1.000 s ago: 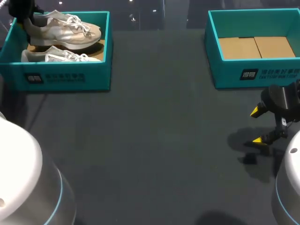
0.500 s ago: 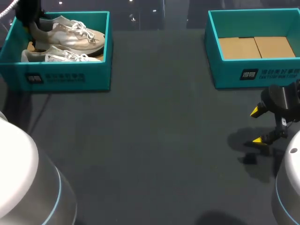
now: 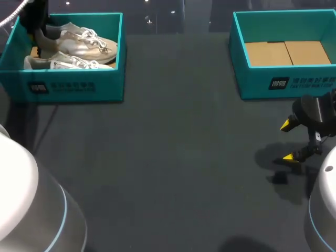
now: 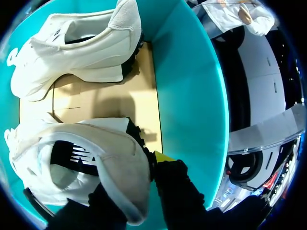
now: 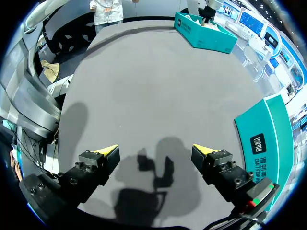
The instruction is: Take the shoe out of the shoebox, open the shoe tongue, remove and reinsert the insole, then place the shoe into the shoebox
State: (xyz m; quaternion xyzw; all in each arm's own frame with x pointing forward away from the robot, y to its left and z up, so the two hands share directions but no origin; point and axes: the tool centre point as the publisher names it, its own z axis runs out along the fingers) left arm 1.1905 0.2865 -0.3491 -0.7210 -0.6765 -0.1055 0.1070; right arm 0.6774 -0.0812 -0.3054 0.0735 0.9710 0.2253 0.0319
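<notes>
Matt cloth shoe, smooth cardboard shoebox, matt grey table

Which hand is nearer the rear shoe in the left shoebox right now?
Left. The left hand grips the rear shoe at its heel; the right hand hovers open over the table by the other shoebox.

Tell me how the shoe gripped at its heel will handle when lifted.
Held only at the heel collar by the left gripper, the shoe will likely let its toe sag or swing. The padded collar looks soft, so it could deform or slip. The loose laces might snag on the shoebox wall.
</notes>
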